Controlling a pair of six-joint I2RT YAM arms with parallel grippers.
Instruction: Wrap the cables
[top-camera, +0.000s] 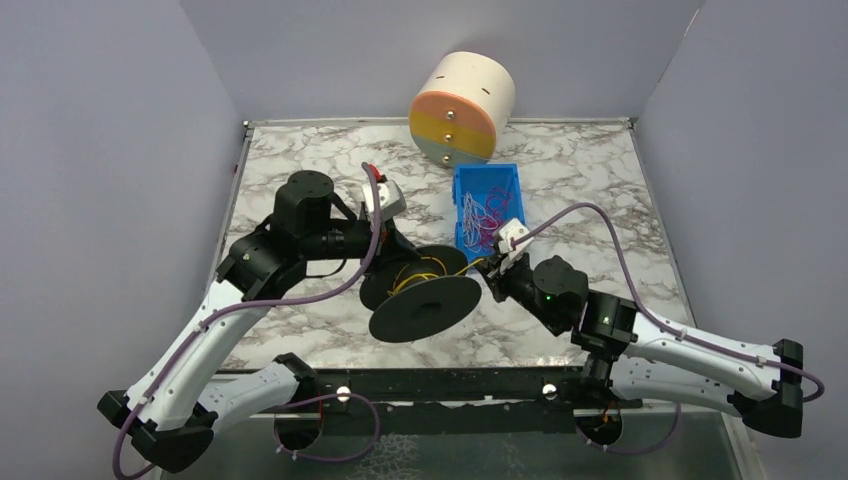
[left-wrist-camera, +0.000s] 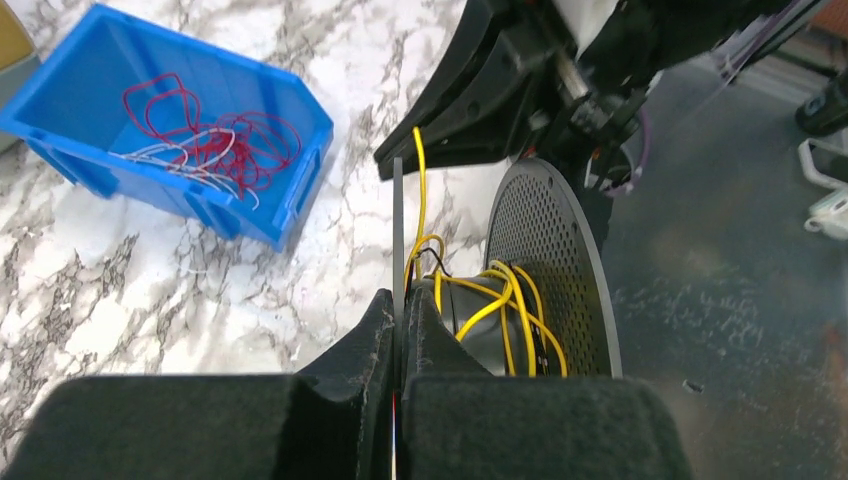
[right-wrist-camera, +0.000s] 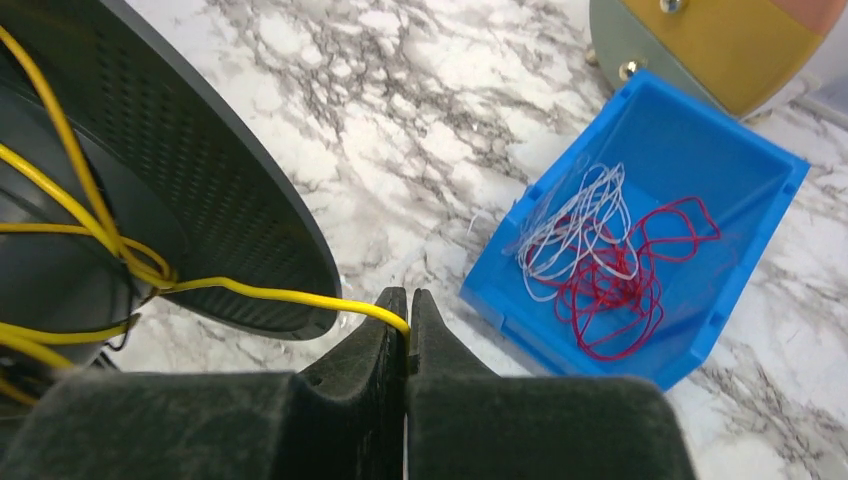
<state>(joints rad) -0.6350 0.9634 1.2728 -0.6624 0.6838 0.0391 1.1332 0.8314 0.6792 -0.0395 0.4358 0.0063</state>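
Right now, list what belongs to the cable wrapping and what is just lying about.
Job: yellow wire, held by the right tool; black spool, held by the left tool; red and white wires in the blue bin.
Lying about: striped round drum at the back.

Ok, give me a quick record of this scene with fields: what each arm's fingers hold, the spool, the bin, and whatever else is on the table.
left fingers: shut on the edge of one flange of the black spool
right fingers: shut on the yellow cable, beside the spool
yellow cable: runs from the right fingers to the spool's core, with loose loops round it
blue bin: on the marble table, holds loose red cables and white cables
striped drum: behind the bin, at the back wall
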